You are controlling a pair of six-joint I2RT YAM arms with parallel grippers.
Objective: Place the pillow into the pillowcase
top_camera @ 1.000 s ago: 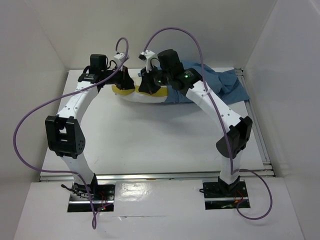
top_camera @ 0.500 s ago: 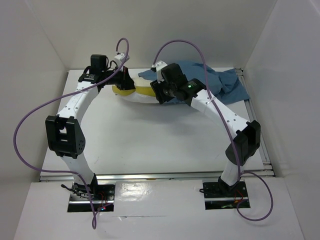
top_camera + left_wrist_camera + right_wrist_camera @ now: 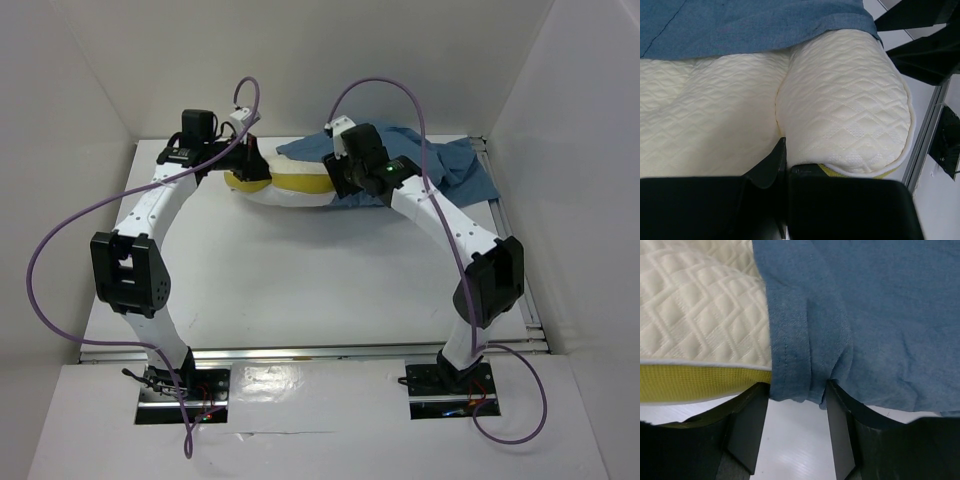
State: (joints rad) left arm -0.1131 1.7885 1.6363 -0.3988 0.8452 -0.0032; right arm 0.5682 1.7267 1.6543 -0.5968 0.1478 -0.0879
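Note:
The cream quilted pillow (image 3: 290, 187) with its yellow edge lies at the back of the table, its right part under the dusty-blue pillowcase (image 3: 440, 165). My left gripper (image 3: 250, 166) is at the pillow's left end, shut on a pinched fold of the pillow (image 3: 840, 110); the left gripper (image 3: 785, 156) has its jaws together. The pillowcase (image 3: 750, 25) covers the far side there. My right gripper (image 3: 337, 181) stands open at the case's mouth. In the right wrist view the right gripper (image 3: 796, 390) straddles the hem of the pillowcase (image 3: 805, 340), beside the pillow (image 3: 695, 305).
White walls close in the table (image 3: 300, 280) on the left, back and right. A metal rail (image 3: 520, 290) runs along the right edge. Purple cables (image 3: 45, 250) loop off both arms. Bare white table shows between the right fingers (image 3: 747, 420).
My right gripper has opened, let go of the cloth, and moved right along the pillow to the case's hem. The left gripper has stayed shut on the pillow's end.

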